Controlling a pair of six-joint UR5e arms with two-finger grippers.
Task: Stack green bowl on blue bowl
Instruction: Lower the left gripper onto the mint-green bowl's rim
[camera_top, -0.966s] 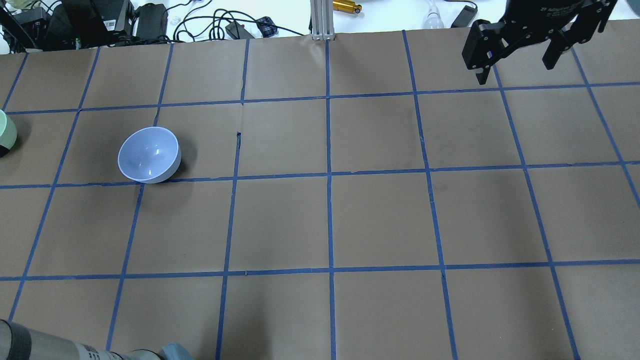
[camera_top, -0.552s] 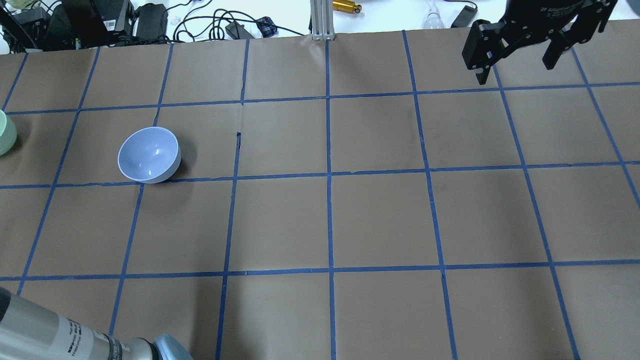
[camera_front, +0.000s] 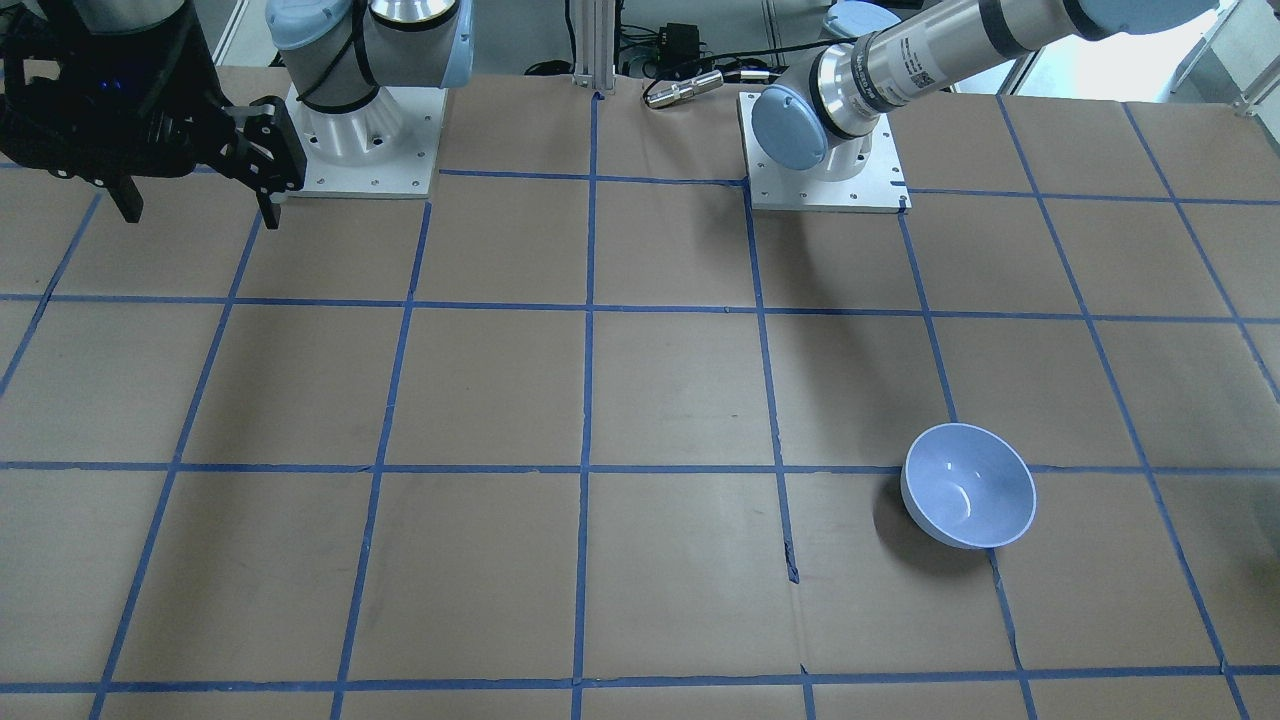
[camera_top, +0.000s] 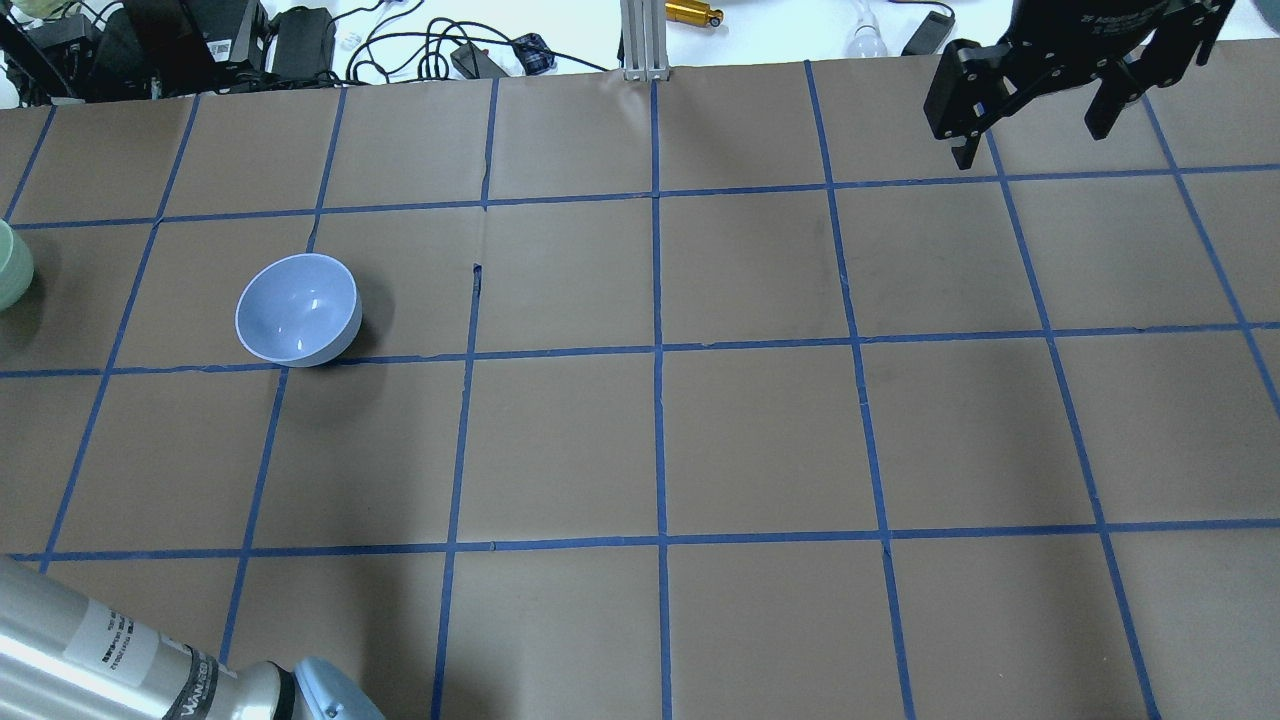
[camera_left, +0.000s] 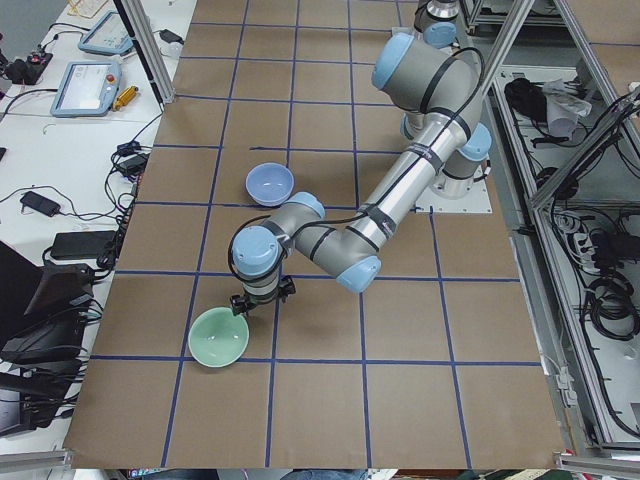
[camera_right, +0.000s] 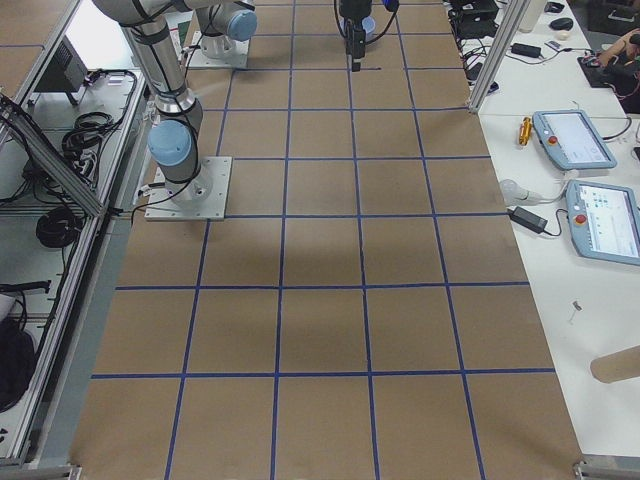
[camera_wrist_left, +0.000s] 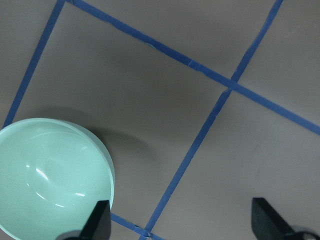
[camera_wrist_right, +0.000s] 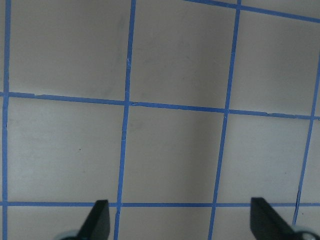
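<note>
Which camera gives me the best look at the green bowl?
Exterior left: the whole green bowl shows there, upright, inside and rim visible. The left wrist view is closer, but the frame cuts off its left and lower parts. Overhead catches only a sliver at the left edge. The front-facing, exterior right and right wrist views miss it.

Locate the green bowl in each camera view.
Front-facing: not in it.
Overhead: green bowl cut by left edge.
Exterior left: bowl lower left.
Exterior right: not in it.
Left wrist: bowl bottom left.
Right wrist: not in it.
Landmark: blue bowl, also front-facing, exterior left.
</note>
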